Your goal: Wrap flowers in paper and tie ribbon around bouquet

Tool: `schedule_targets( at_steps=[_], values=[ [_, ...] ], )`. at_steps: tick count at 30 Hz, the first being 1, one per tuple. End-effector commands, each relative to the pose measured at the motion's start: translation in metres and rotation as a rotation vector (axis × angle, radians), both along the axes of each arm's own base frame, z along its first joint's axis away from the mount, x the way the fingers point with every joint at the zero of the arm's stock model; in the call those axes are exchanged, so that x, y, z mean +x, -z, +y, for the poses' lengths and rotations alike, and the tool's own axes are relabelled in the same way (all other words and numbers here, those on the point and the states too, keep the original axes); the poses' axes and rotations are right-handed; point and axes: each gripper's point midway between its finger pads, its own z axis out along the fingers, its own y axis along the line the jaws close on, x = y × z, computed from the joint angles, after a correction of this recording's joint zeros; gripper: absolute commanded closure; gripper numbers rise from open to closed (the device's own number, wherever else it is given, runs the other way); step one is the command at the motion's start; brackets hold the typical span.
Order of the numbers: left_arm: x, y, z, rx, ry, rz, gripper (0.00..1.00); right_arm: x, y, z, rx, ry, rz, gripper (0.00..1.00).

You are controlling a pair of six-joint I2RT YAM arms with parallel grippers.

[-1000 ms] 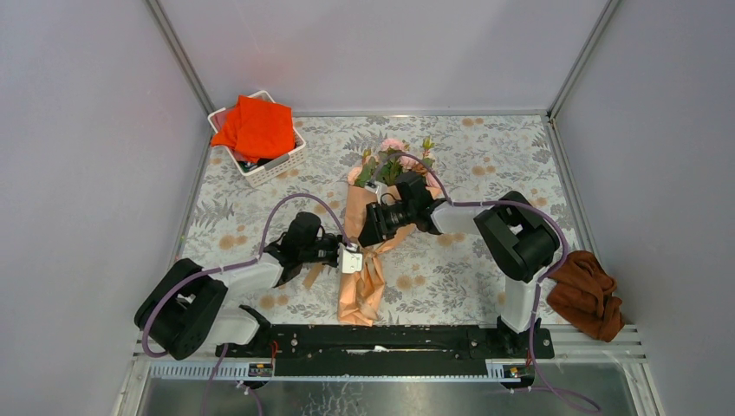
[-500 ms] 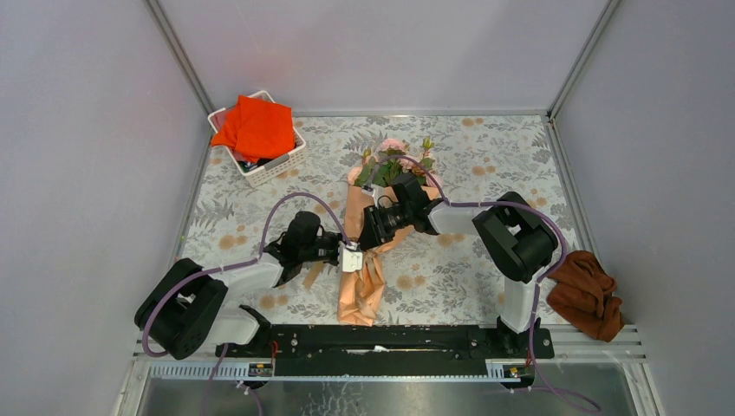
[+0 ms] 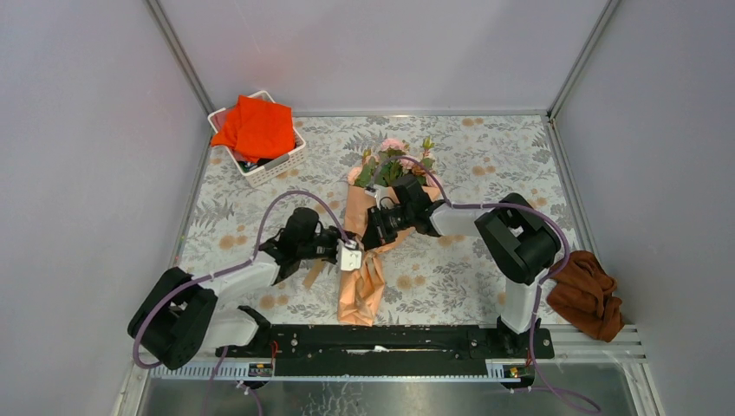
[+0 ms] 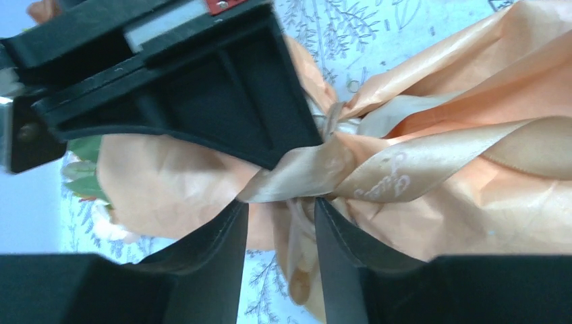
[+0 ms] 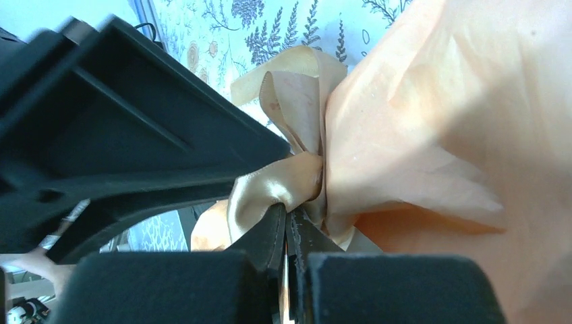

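Shifted since the earlier frame: the left arm's lower link has swung toward the near left corner of the desk [image 3: 485,156], while the bouquet [image 3: 357,208] lies where it did, running from the near edge toward the far edge along the desk's middle. At the near right corner a rust-brown cloth [image 3: 588,295] lies crumpled beside the right arm's base. The narrow end of the peach-orange paper [image 3: 362,290] points at the near edge, close to the arms' mounting rail. Farther in, at the gathered waist of the paper, the tan-beige ribbon [image 4: 398,172] is wound and knotted; it is satiny, with pale script on one tail. The left pincer [image 4: 282,209] reaches this waist from the left side with its jaws spread, and a thin strand of ribbon hangs in the gap between them without being pinched. The right pincer [image 5: 289,219] comes in from the right side with its fingers pressed together, their tips against a loop of ribbon at the knot. Whether a strand is nipped between them cannot be told. The two pincers stand just beside each other over the knot. Beyond them the flowers [image 3: 392,160], pink heads with green leaves, spread out of the paper's wide mouth toward the far edge. At the far left corner a white basket [image 3: 279,165] holds an orange-red cloth [image 3: 256,126].
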Motion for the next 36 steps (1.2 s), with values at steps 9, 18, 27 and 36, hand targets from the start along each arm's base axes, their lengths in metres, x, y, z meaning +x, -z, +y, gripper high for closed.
schedule_targets(
  at_steps=[9, 18, 27, 36],
  values=[
    [-0.007, 0.003, 0.045, 0.145, 0.038, 0.096, 0.33, 0.011, -0.024, -0.003, 0.028, 0.026, -0.097, 1.00],
    [0.022, 0.008, 0.036, 0.081, -0.045, 0.000, 0.30, 0.009, -0.025, -0.005, 0.022, 0.021, -0.092, 1.00],
    [0.014, 0.016, 0.030, 0.097, 0.029, -0.049, 0.65, 0.009, -0.028, -0.003, 0.031, 0.016, -0.092, 1.00],
    [0.005, 0.010, 0.032, 0.107, 0.033, -0.007, 1.00, 0.015, -0.025, -0.017, -0.057, 0.063, -0.132, 1.00]
  ],
)
